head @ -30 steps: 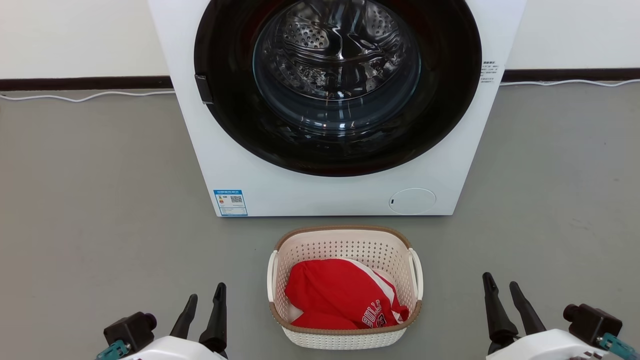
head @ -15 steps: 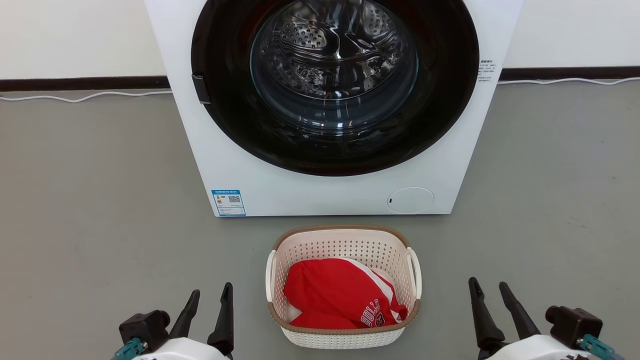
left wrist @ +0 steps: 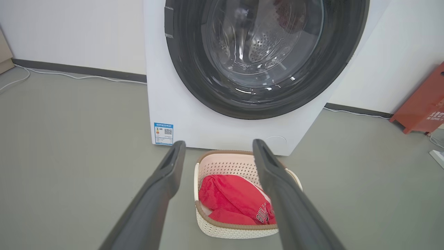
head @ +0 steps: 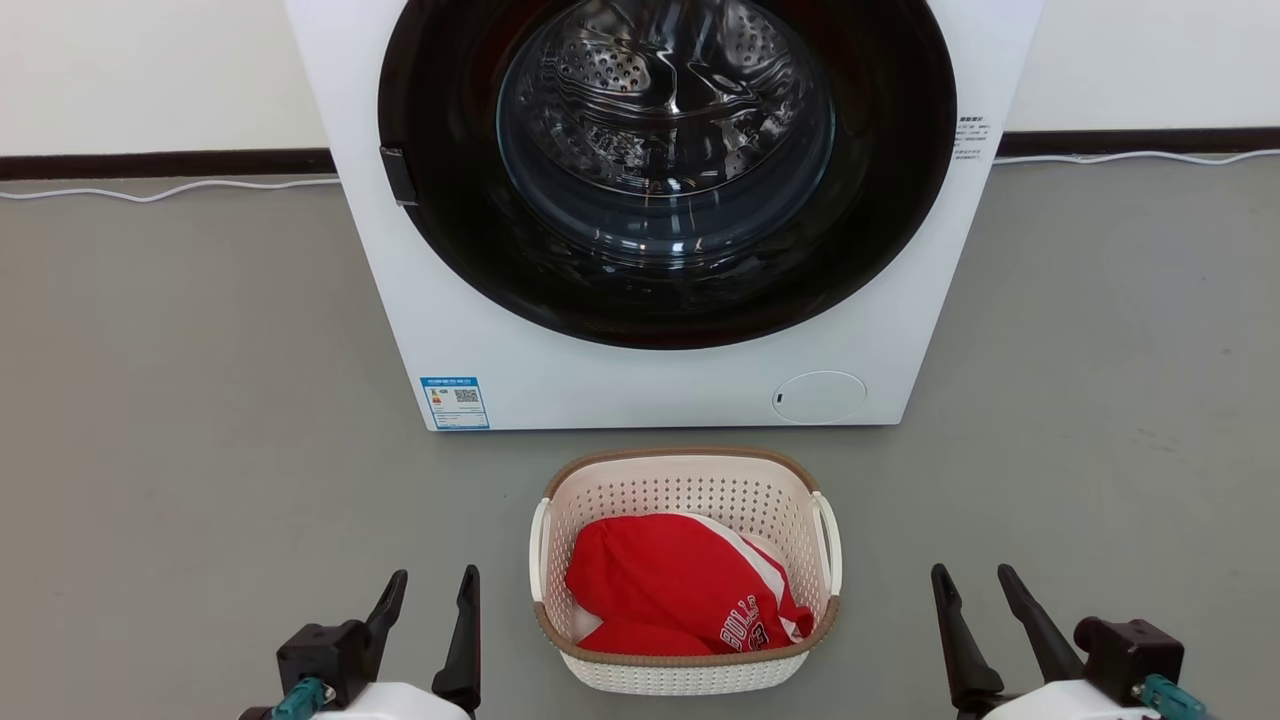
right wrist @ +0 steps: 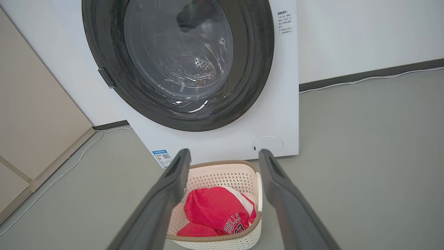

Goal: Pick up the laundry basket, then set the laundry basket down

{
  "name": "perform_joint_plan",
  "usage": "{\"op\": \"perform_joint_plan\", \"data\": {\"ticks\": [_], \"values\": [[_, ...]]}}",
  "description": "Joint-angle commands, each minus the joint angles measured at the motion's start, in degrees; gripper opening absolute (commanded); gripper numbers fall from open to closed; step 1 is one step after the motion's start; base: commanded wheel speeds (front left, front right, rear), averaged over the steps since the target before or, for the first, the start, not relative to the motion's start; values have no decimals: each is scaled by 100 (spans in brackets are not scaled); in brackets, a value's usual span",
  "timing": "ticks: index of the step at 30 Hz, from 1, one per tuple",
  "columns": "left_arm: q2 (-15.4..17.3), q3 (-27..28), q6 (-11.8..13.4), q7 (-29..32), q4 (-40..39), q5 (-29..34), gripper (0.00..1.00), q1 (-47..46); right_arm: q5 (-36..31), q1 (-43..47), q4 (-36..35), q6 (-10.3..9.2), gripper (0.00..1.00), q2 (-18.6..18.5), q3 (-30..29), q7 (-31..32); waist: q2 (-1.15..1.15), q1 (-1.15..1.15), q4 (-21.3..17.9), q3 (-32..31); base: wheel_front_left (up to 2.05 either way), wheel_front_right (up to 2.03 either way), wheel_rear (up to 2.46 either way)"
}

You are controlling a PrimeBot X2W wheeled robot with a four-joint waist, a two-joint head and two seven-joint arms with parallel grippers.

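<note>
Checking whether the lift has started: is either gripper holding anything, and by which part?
Nothing is held. The left gripper and right gripper are open, flanking the laundry basket without touching it.

I see grey floor [head: 150, 400] running far back to a white wall [head: 150, 70] with a dark baseboard [head: 160, 163], a white cable [head: 200, 186] lying along it. A white front-loading washing machine [head: 640, 385] stands centre; beige cabinet [right wrist: 31, 114] left, orange-red box [left wrist: 423, 100] right.

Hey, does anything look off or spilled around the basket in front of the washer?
Nothing stands out. The laundry basket sits upright on the floor before the washing machine, the red garment bundled inside it, nothing spilled.
</note>
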Motion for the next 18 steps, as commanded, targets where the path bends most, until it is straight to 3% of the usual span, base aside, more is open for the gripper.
{"op": "perform_joint_plan", "data": {"ticks": [1, 18], "values": [[-11, 114, 44, -112, -151, 183, 100, -220, -209, -170, -109, 35, 100, -53, 150, -115, 0, 0, 2, 3, 0, 0, 0], [-38, 176, 128, -381, -183, 1113, 100, -196, -1218, -193, -38, 41, 100, -63, 261, -384, 0, 0, -12, -1, 0, 0, 0]]}}
